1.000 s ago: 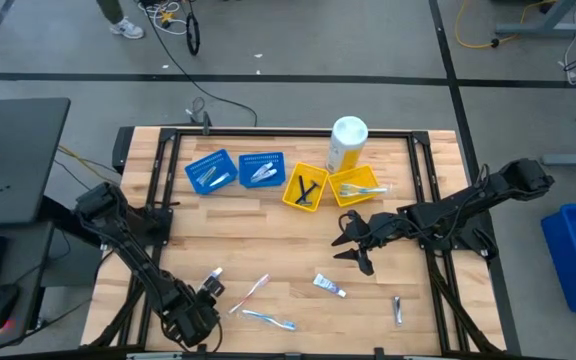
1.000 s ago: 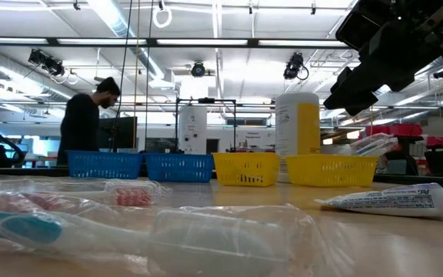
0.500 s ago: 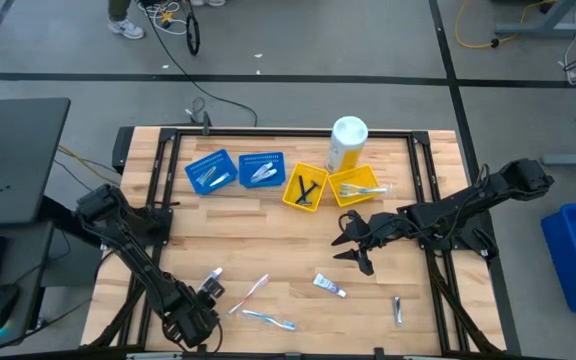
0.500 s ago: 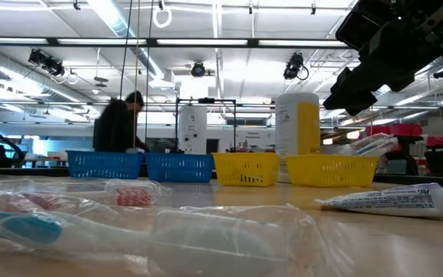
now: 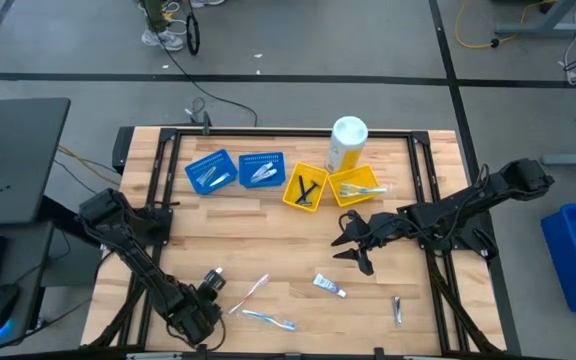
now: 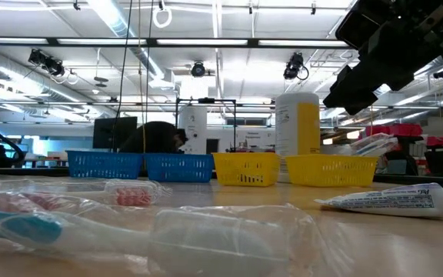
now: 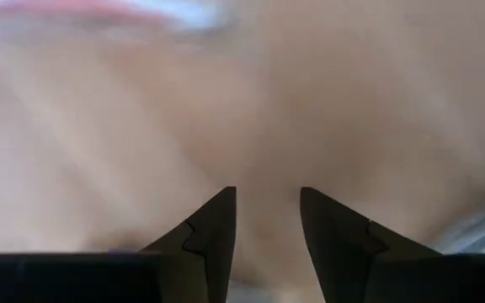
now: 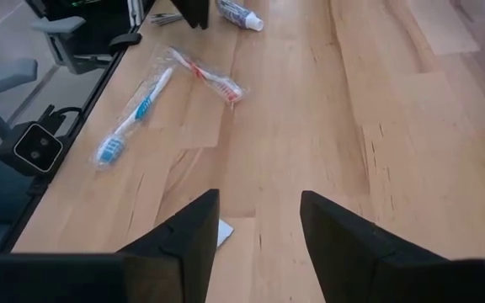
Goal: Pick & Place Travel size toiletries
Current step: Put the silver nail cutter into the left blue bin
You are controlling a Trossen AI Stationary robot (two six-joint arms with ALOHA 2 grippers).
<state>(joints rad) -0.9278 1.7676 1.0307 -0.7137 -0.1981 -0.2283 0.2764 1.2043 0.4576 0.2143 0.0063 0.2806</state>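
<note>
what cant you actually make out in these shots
- Left wrist view: everything past the left gripper is a tan blur, so whatever lies under it is unreadable.
- High view: contents of the blue trays are too small to identify.
- Low view: the wrapped items nearest the camera are out of focus.
- Low view: the right arm is cut off by the frame's top edge.
</note>
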